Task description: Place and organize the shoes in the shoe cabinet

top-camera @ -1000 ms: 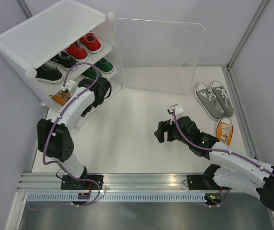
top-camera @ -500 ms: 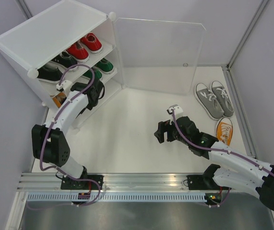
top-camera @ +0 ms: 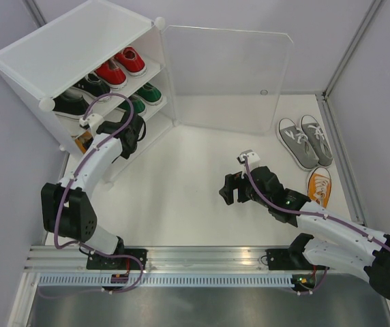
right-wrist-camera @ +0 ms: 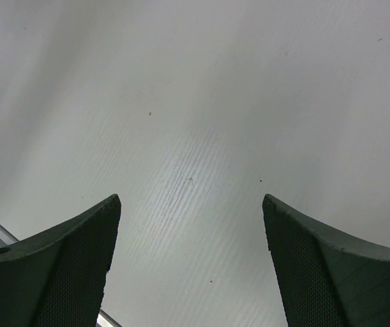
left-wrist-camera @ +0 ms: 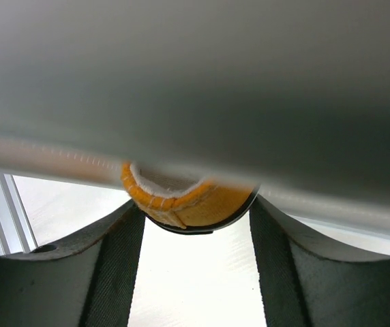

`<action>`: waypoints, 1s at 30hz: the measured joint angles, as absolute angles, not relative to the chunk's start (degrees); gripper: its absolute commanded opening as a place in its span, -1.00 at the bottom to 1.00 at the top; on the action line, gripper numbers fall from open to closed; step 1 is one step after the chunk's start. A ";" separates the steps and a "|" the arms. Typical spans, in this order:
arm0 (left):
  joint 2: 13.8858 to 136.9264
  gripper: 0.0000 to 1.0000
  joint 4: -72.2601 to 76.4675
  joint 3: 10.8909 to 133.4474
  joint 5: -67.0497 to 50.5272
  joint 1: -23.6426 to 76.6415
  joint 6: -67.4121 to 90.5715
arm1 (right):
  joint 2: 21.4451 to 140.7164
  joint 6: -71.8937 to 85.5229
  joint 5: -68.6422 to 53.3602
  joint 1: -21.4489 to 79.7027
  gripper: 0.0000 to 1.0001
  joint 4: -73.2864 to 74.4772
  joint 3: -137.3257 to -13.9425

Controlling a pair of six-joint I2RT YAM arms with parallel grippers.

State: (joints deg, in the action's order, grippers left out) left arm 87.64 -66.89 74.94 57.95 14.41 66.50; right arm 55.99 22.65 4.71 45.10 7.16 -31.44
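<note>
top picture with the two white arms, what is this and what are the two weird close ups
The overhead view shows two robot arms bolted at the near edge of a table. The other two are shot from their wrists, looking past their own fingers. The left gripper reaches into the middle shelf of the shoe cabinet, its fingers opening at the heel of an orange shoe. The right gripper hangs open and empty over the table. A grey pair and another orange shoe wait on the table.

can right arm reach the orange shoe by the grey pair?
Probably yes. Right gripper is open and empty; the orange shoe lies uncovered, clear of the grey pair. It is close beside the forearm, so reaching back may be awkward.
</note>
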 measured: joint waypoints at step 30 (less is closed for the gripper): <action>81.95 -0.21 -64.62 72.29 49.15 14.50 65.65 | 57.01 22.24 3.46 45.10 0.75 7.29 -31.42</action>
State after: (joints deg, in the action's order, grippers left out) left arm 81.95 -64.62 72.29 49.15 14.50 65.65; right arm 57.01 22.24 3.46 45.10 7.29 -31.42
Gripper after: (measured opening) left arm 0.409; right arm 0.880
